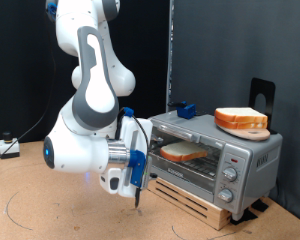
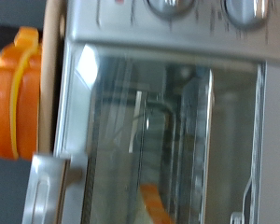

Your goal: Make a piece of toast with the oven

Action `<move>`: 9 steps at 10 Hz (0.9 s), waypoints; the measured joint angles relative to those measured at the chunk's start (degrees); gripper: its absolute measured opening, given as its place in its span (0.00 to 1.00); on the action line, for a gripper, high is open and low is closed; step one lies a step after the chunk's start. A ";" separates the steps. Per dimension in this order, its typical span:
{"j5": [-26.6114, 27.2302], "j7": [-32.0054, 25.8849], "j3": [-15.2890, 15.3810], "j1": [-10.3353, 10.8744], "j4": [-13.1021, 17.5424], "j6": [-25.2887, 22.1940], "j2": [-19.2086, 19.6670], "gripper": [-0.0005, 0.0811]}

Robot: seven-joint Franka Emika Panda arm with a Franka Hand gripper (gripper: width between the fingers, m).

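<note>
Since my tool [image 1: 138, 190] hangs low, just in front of the oven [image 1: 212, 155] door at its left end, it sits nearest the glass, though I can't tell whether the fingers are apart or together. Door looks closed to me, and that makes sense because the piece of toast [image 1: 183, 151] already lies on the rack inside, seen through the glass. Oven rides on a wooden slat base [image 1: 195, 201] on the surface. Farther right, on top of the oven, the stack of slices [image 1: 241, 118] waits on a board, with a small blue block [image 1: 185, 109] at the far left corner.
</note>
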 joint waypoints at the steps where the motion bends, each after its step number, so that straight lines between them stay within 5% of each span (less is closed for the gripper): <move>1: 0.62 -0.52 0.55 0.43 1.72 0.56 1.73 0.99; 4: 0.45 -0.39 1.00 3.49 6.21 5.10 5.38 0.99; 7: 1.90 -1.12 1.16 3.35 6.88 4.49 6.20 0.99; 9: 1.54 -1.64 1.49 4.41 10.09 4.72 9.65 0.99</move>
